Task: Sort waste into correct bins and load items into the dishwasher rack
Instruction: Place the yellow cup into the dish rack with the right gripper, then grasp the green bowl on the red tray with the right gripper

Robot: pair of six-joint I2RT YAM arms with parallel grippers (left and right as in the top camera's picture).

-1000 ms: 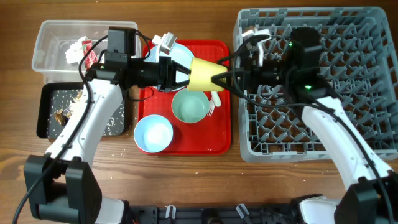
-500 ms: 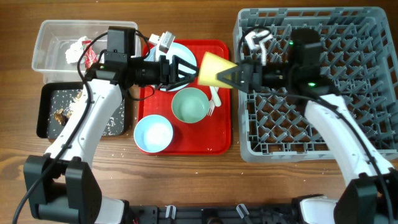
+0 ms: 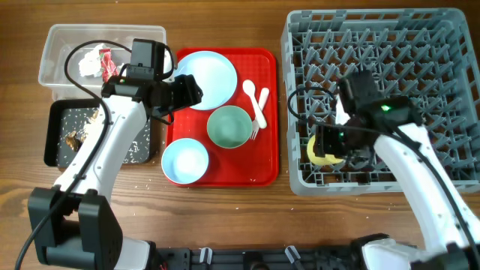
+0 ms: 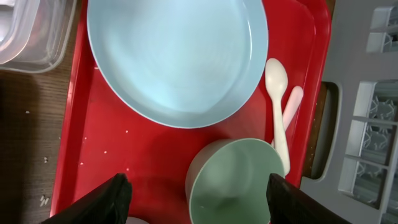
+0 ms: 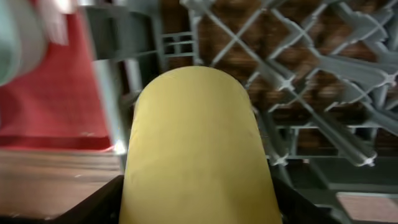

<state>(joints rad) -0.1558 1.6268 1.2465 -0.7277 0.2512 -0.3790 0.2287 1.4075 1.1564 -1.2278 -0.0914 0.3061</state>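
Note:
My right gripper is opening around the small yellow cup, low in the front left corner of the grey dishwasher rack. In the right wrist view the cup fills the space between both black fingers. My left gripper hangs open over the red tray, empty, with the light blue plate ahead and the pale green bowl between its fingers. The white spoon and fork lie beside the bowl. A light blue bowl sits at the tray's front.
The red tray lies between the bins and the rack. The clear tub at the back left holds crumpled napkins. The black tray in front of it holds food scraps. Crumbs dot the wood nearby.
The yellow cup passed from my left gripper to my right, which carried it right and down into the rack's front left corner. My left gripper opened and drew back left.

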